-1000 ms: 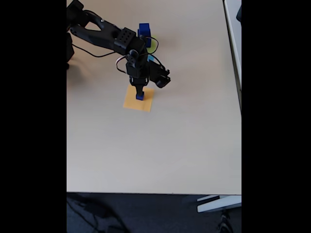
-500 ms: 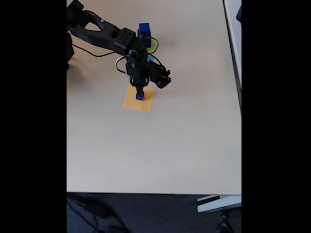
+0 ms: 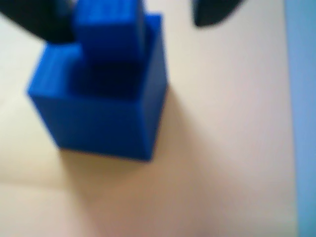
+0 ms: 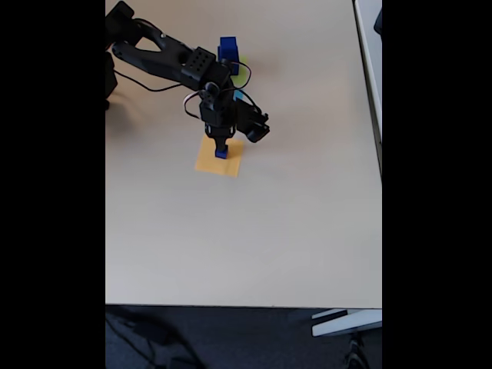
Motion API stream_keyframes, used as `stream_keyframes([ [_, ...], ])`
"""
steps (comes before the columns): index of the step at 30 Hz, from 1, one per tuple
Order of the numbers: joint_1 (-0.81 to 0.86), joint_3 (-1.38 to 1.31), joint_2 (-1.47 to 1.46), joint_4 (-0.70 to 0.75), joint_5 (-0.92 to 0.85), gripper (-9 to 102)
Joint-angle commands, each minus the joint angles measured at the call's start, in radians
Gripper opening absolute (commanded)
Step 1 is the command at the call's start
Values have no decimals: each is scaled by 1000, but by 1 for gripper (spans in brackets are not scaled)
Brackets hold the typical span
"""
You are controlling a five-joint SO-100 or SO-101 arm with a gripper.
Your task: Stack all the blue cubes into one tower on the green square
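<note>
As things stand, step in hand: collecting blue cubes from the orange square (image 4: 231, 165); I judge this a pick-up that is not yet secured.
Pincer: in the wrist view the gripper (image 3: 131, 22) stands fairly narrow. 1 dark finger (image 3: 39, 19) presses the small blue cube (image 3: 108, 29) at its 9 o'clock side, and the other finger (image 3: 217, 12) hangs clear at 3 o'clock with bare table between, so nothing is clamped.
Cubes under the pincer: the small blue cube sits on or just over the larger blue cube (image 3: 103, 118); blur hides whether they touch.
Fixed view: the gripper (image 4: 221, 147) points down over the orange square, with a speck of blue at its tip.
Tower: blue cubes already stand as a short stack (image 4: 228, 48) on the green square (image 4: 241, 73), at 12 o'clock from the gripper and well apart from it.
Other patch: the light-blue square (image 3: 301, 98) runs along the 3 o'clock edge of the wrist view.
Progress: partly done, since 2 cubes are off the green square.
Next move calls for: closing squarely on the small cube, lifting straight up so the larger cube is not dragged, then carrying toward 12 o'clock and setting down centred on the stack.
Table (image 4: 269, 231): bare beige surface around the patches.
</note>
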Motion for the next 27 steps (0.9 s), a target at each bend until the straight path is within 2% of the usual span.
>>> stream_keyframes([
  [1,9,-66,8,-14,-2,8],
  [11,8,-64,6,-14,3,2],
  [27,-11,-61,54,11,6,2],
])
